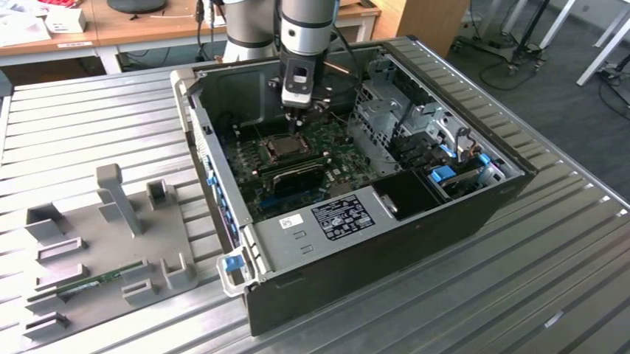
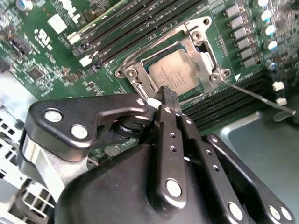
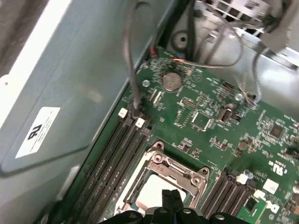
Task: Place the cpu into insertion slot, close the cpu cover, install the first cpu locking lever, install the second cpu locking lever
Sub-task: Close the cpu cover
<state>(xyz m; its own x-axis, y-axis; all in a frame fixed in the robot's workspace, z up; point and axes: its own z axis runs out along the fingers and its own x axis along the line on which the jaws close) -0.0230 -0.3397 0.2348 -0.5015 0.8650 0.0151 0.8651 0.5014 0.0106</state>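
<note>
Firstly, the gripper (image 2: 168,93) was found with its two black fingers pressed together, nothing visible between them. In the second wrist view its tip stood over the near edge of the cover (image 2: 196,35); contact could not be confirmed.

The cpu (image 2: 175,70) lay flat in the slot (image 1: 283,146), its silvery-tan face showing through the cover's cut-out. The face carried faint dark print. The cover lay down over the cpu, its frame lapping the chip's edges. A thin metal lever (image 2: 254,95) ran from one corner of the cover out across the black memory slots (image 2: 135,23); whether it was latched could not be told.

The green board (image 2: 42,56) surrounded the slot. It bore a white sticker (image 2: 58,22), plus white printed marks beside the memory slots. In the first wrist view a coin cell (image 3: 171,80) sat on the board, well apart from the slot, and a white label (image 3: 39,130) with dark marks was stuck to the grey inner wall.

In the exterior view the open case (image 1: 394,258) lay on its side on a slatted metal table (image 1: 79,125), the arm reaching down into it. A black printed label (image 1: 343,217) and a smaller white one sat on the case's flat grey metal panel. A grey fixture (image 1: 108,243) lay on the table at the exterior view's left, apart from the case. A wooden desk (image 1: 147,26) stood behind.
</note>
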